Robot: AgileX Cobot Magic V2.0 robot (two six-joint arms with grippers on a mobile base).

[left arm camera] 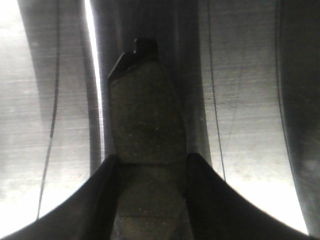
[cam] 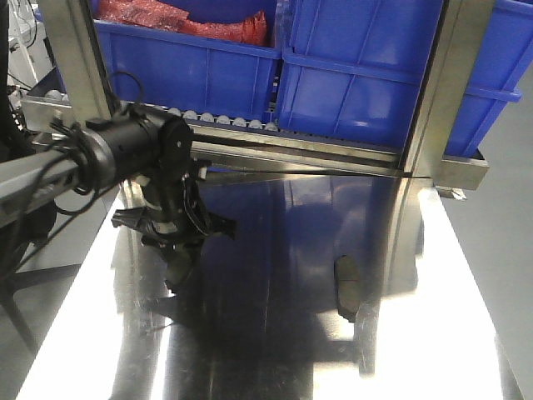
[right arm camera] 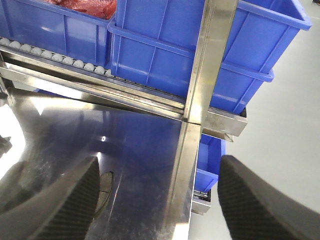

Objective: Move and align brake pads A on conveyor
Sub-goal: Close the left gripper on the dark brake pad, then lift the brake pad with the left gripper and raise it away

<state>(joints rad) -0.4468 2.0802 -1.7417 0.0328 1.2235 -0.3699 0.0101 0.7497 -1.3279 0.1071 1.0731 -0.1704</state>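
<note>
My left pincer is clamped on a brake pad, one black finger pressing each long edge. The pad's dull grey-brown friction face is turned to the wrist camera, and a notched corner of its black backing plate shows at the far tip. Behind it is the shiny steel worktop; I cannot tell whether the pad touches the steel.

From the front camera, my left arm reaches in from the left, well to the left of the steel post that stands at the back right of the worktop. The pincer points down at the steel, with its dark reflection just under it.

A second brake pad lies flat on the worktop, nearer to me than the foot of the post and slightly left of it, its long side running away from me. It lies well apart from my left pincer.

My right pincer is spread wide and grips nothing; its ribbed black fingers frame the lower corners of the right wrist view.

Left of the post and behind it, blue crates sit on a row of white rollers. The leftmost crate holds red material.
</note>
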